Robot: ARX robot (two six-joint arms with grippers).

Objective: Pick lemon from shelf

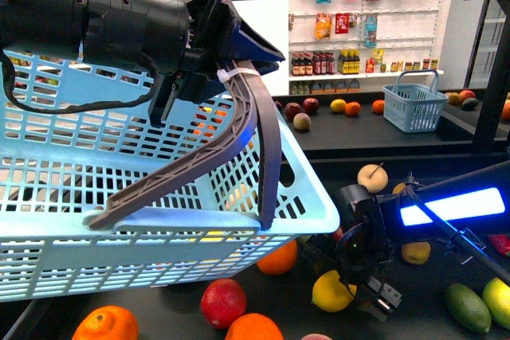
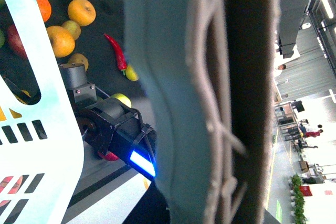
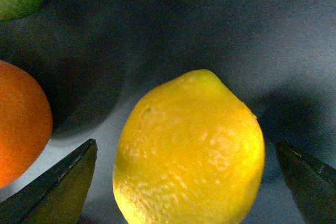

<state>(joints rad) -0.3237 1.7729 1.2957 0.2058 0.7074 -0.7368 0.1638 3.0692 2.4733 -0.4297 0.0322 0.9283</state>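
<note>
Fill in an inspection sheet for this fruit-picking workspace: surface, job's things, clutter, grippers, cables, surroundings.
Surface: dark shelf tray with loose fruit scattered on it.
Job's things: lemon lies on the tray, not yet gripped.
Clutter: orange close beside the lemon but apart from it; red apple; green fruit; red chilli.
Grippers: right gripper open, jaws either side of the lemon without touching it; left gripper shut on the handle of the light blue basket, held above the tray.
Cables: black cable loops under the left arm; thin cable runs along the right arm.
Surroundings: second blue basket on the rear tray; white shelves with bottles behind.
</note>
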